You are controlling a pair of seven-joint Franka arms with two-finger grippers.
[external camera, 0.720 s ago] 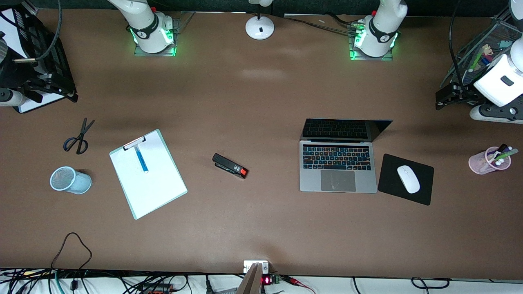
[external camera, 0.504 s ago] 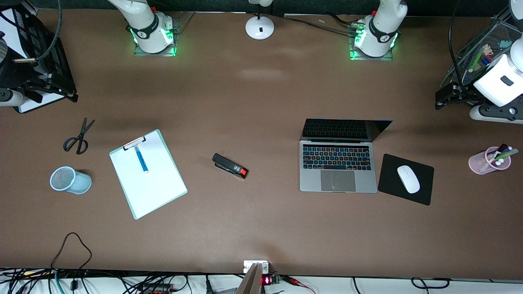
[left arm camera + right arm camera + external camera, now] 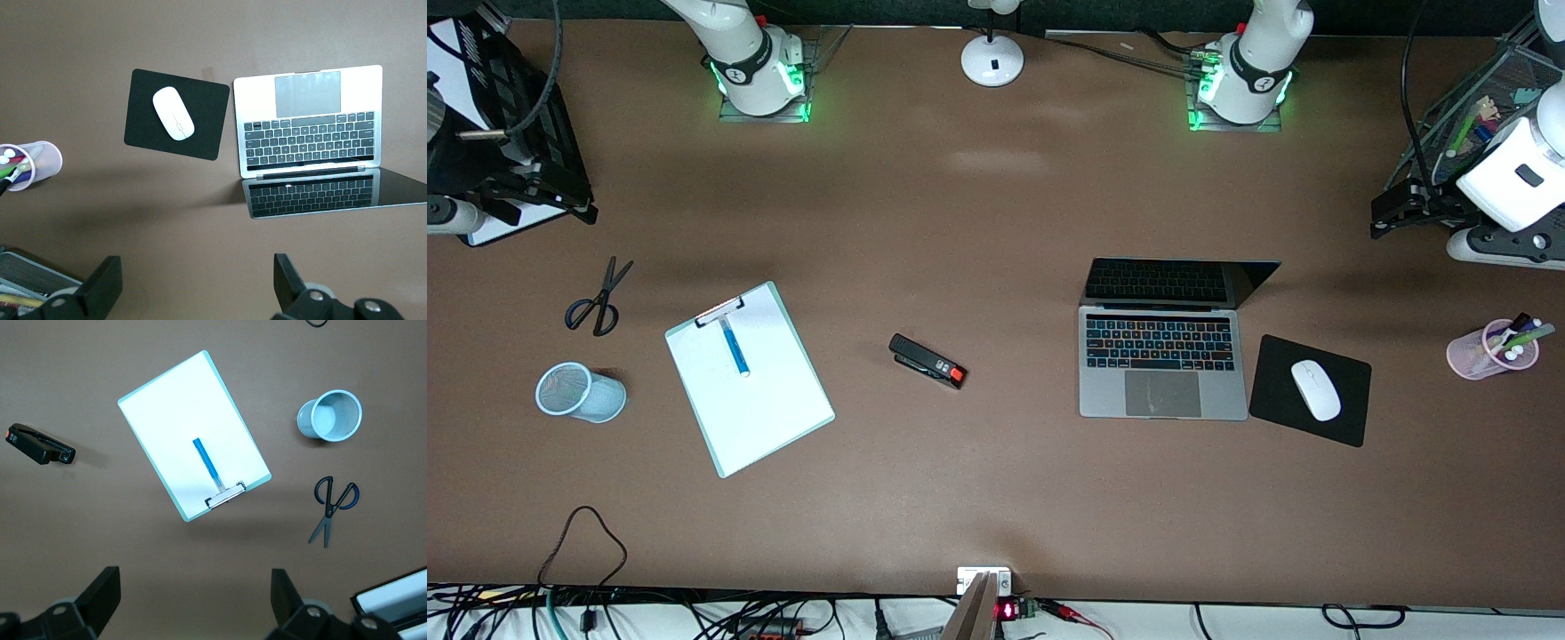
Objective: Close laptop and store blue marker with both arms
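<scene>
The laptop lies open toward the left arm's end of the table, its screen farther from the front camera than its keyboard. Just beside it, toward that same end, a mouse sits on a pad. A pen cup stands well apart, near the table's end. Toward the right arm's end, the marker lies on a clipboard. A stapler lies between clipboard and laptop. Scissors and a mesh cup lie beside the clipboard, the cup nearer the camera.
</scene>
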